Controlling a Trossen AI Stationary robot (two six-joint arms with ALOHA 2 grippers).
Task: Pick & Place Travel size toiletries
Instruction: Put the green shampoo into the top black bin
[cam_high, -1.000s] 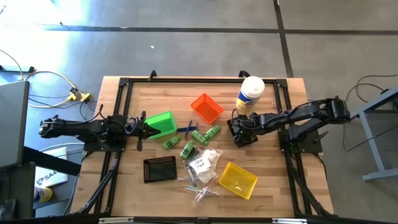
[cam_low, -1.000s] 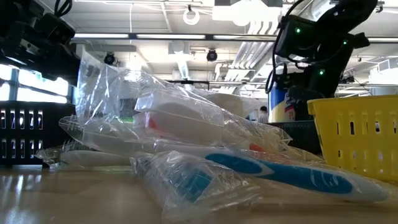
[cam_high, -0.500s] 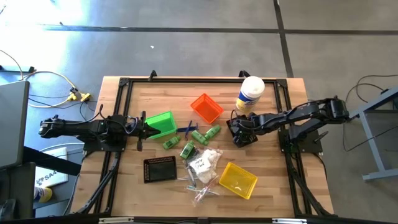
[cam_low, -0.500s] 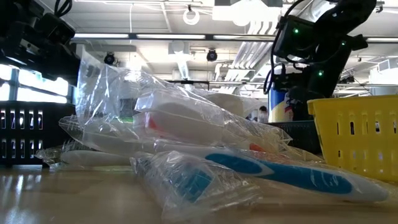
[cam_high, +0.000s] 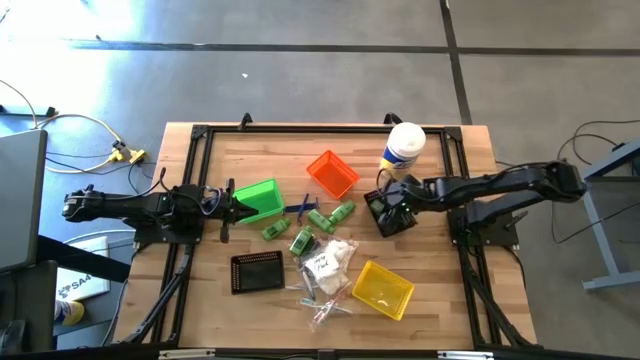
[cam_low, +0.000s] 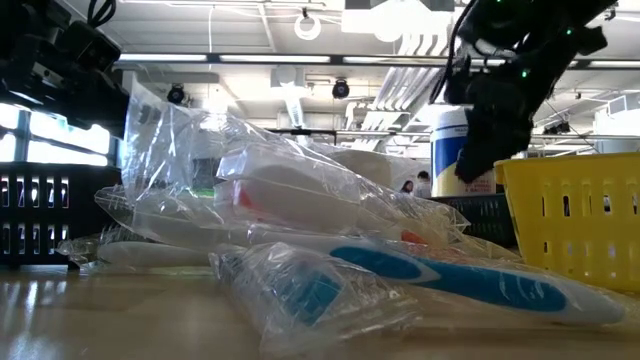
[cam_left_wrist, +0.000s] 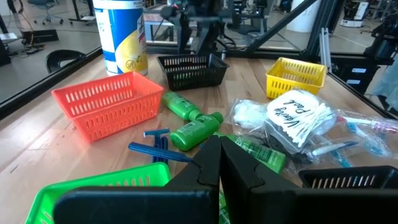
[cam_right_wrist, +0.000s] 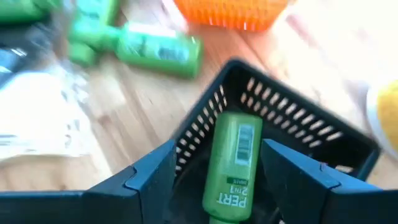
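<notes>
From table height, the nearest things are clear-wrapped toothbrushes (cam_low: 440, 275) in a crinkly heap, part of the loose pile of travel size toiletries (cam_high: 322, 262) mid-table, between the yellow bin (cam_high: 383, 289) and a black bin (cam_high: 257, 271). A packet in that pile reads something like "Vanity Pack" in the left wrist view, though the script is hard to make out.

Farther back, the right gripper (cam_right_wrist: 219, 165) hangs over a second black basket (cam_high: 391, 213) with its fingers spread apart and nothing between them. A green bottle (cam_right_wrist: 231, 168) lies inside that basket, free of the fingers; its label reads "PERT 2 in 1". The drop looks done. To finish the step well, lift straight up so the fingers clear the basket wall without tipping it, then swing toward the green bottles (cam_high: 331, 214) lying near the orange bin (cam_high: 331, 173).

The left gripper (cam_high: 228, 207) waits closed and empty beside the green bin (cam_high: 258, 199). At the far edge stands the white-lidded canister (cam_high: 402, 150) with a yellow label.
</notes>
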